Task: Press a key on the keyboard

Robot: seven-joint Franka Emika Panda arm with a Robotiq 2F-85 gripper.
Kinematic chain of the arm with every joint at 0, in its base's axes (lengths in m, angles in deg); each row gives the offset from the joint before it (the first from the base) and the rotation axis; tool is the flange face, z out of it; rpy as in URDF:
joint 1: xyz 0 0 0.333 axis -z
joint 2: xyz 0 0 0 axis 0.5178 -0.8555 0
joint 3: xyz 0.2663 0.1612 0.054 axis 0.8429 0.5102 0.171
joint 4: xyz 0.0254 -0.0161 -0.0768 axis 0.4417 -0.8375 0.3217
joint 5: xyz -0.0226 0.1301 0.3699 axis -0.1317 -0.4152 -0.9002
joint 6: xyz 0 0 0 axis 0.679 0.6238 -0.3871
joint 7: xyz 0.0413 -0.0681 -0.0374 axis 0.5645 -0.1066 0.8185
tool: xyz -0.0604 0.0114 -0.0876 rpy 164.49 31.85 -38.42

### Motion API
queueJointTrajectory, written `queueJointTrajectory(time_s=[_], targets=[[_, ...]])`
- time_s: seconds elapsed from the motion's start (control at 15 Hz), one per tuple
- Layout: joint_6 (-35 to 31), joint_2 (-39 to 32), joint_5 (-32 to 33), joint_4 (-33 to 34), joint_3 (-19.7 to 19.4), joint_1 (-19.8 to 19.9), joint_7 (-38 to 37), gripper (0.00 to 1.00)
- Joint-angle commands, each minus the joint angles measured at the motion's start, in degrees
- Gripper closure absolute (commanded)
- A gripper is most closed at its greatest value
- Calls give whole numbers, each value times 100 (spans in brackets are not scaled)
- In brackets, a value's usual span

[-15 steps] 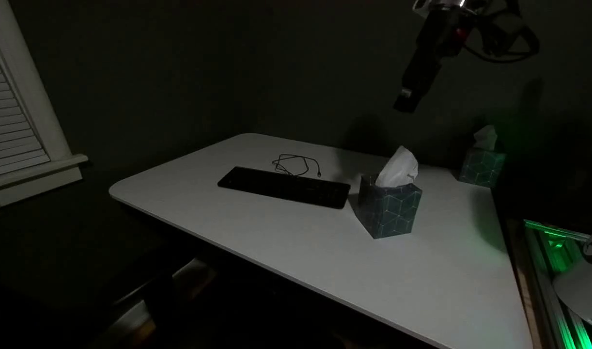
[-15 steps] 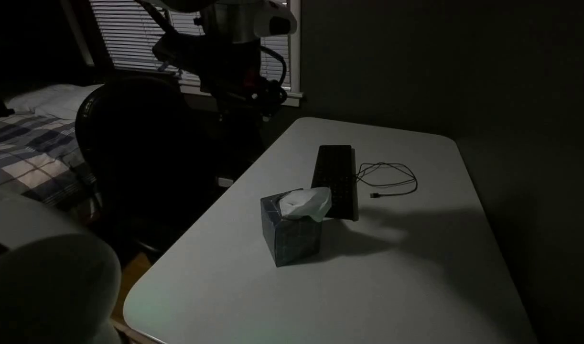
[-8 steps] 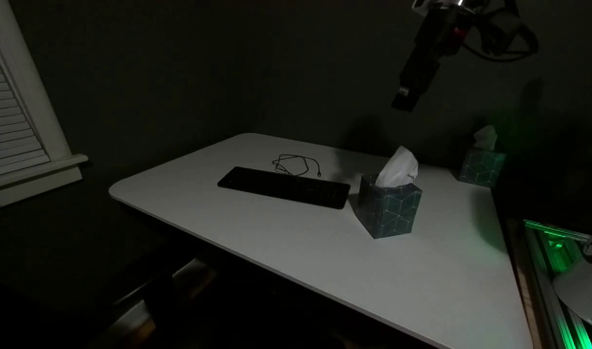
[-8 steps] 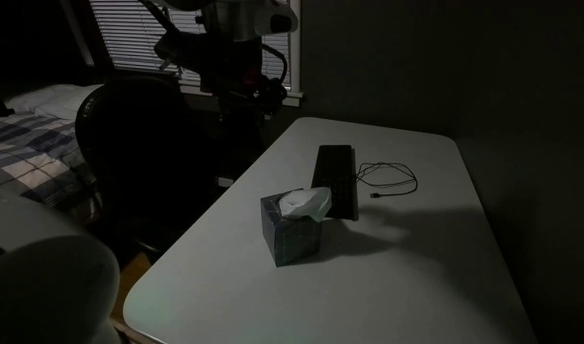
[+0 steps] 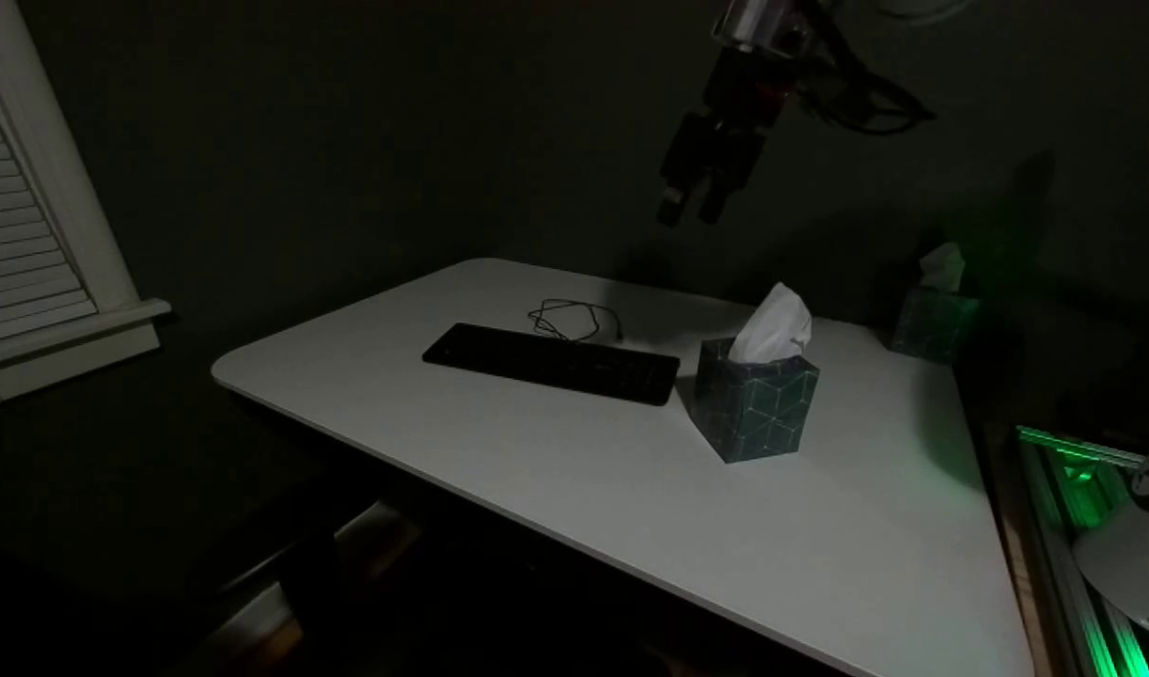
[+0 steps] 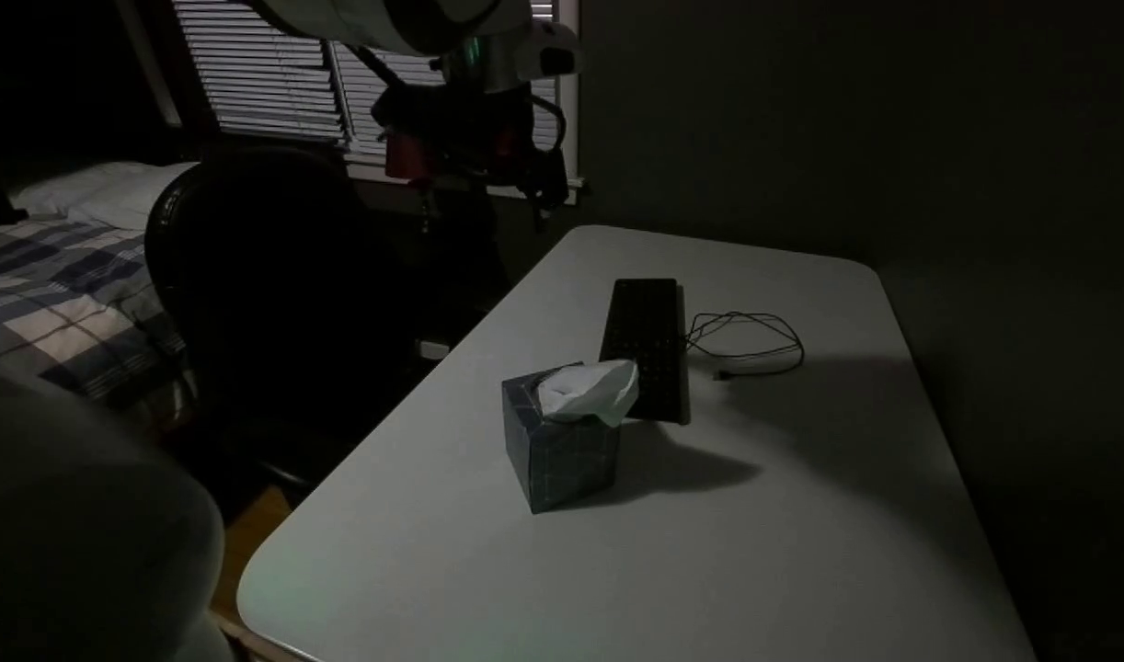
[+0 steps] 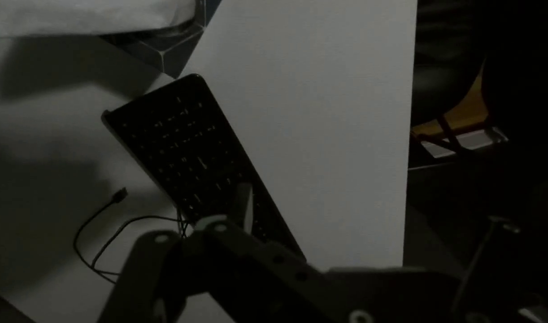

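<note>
The keyboard (image 5: 551, 361) is a long flat black slab lying on the white table. It also shows in an exterior view (image 6: 643, 317), partly covered by the tissue, and in the wrist view (image 7: 180, 143). Its thin cable ends in a plug (image 7: 120, 195) beside it. My gripper (image 5: 691, 212) is open and empty, high above the table and pointing down. In the wrist view the gripper (image 7: 372, 215) has its fingers wide apart. One finger overlaps the keyboard's lower part in the picture, but the gripper is well above it and touches nothing.
A dark teal tissue box (image 5: 758, 409) with white tissue stands close to the keyboard's end; it also shows in an exterior view (image 6: 562, 460). Another tissue box (image 5: 934, 324) stands at the table's far corner. A black chair (image 6: 258, 276) is beside the table (image 6: 709, 570). The room is dim.
The arm has moved left in an exterior view, toward the space above the keyboard, and the wrist has turned. Both fingers now show apart. The keyboard and tissue boxes have not moved.
</note>
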Motion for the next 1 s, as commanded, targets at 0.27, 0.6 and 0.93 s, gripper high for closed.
queueJointTrajectory(time_s=[0.27,0.6,0.93], targets=[[331,-2448,945,1812,185,189,-1166,58],[501,-3472,1221,2539,-116,88,-1447,94],[378,-4260,1408,3024,-460,18,-1425,100]])
